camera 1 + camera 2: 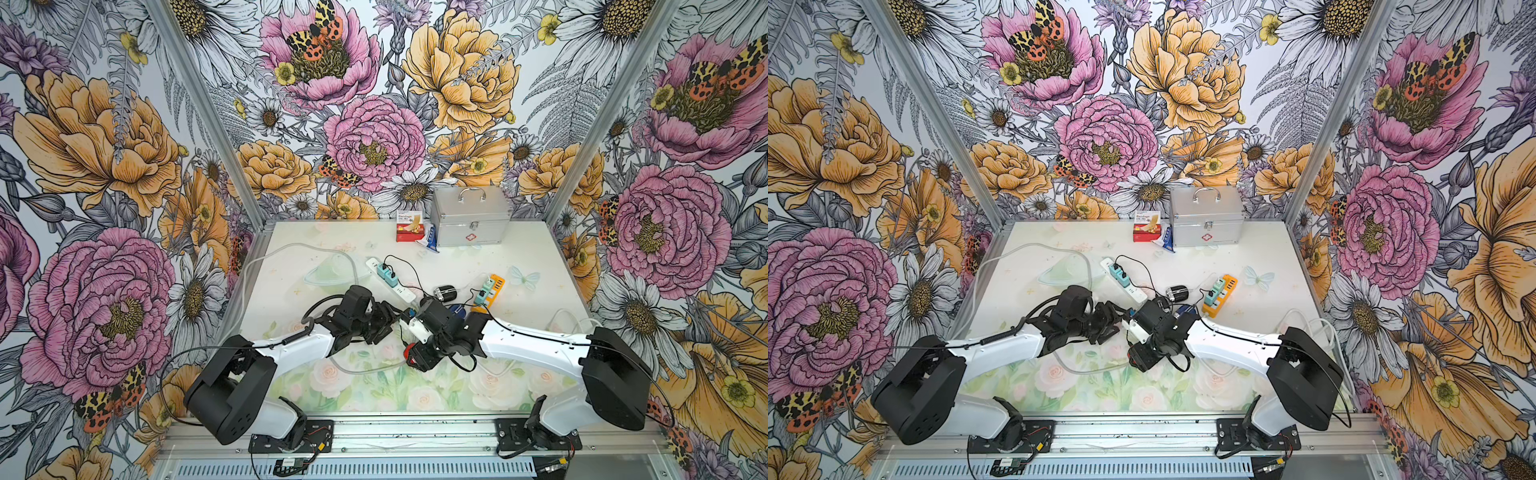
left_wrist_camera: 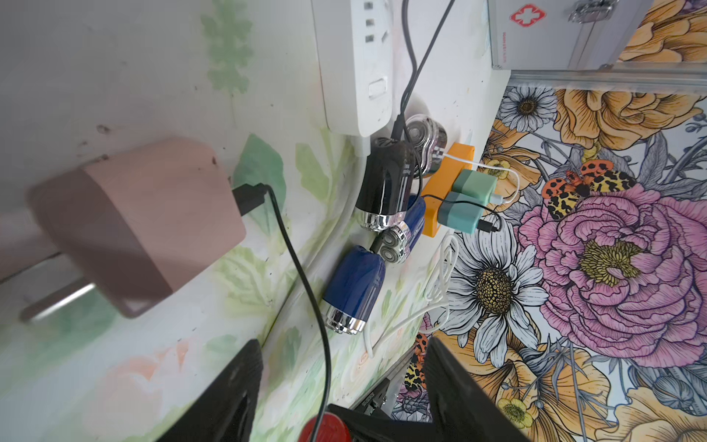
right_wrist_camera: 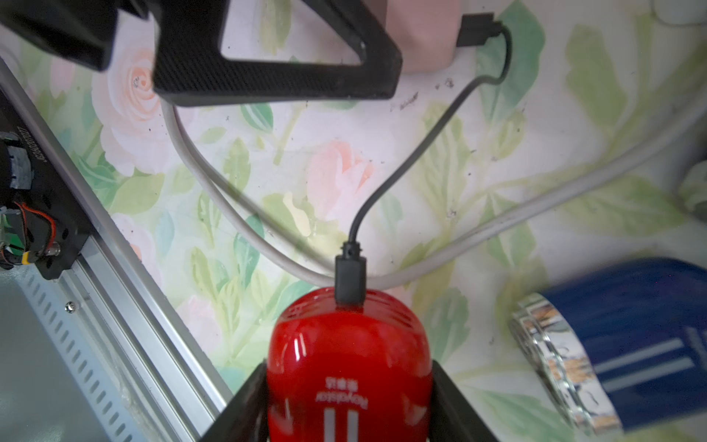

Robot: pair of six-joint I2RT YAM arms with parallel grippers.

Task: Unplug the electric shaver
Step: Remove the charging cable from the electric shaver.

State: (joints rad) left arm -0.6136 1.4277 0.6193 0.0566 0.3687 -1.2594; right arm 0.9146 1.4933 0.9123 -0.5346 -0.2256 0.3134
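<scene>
My right gripper (image 3: 348, 382) is shut on the red electric shaver (image 3: 348, 363), one black finger on each side of its body; in a top view the shaver (image 1: 411, 353) sits at the table's middle. A black cable (image 3: 401, 164) is plugged into the shaver's end and runs to a pink adapter (image 2: 145, 225), whose metal prongs are bare. My left gripper (image 2: 344, 386) is open, facing the right one. The cable (image 2: 302, 283) runs between its fingers (image 2: 229, 390) without touching them.
Two blue shavers (image 2: 355, 291) and a black one (image 2: 386, 183) lie by a white power strip (image 2: 355, 65) and an orange strip (image 2: 447, 183) with teal adapters. A grey cord (image 3: 229, 214) crosses the mat. A silver first-aid case (image 1: 469, 216) and a bandage box (image 1: 409, 230) stand at the back.
</scene>
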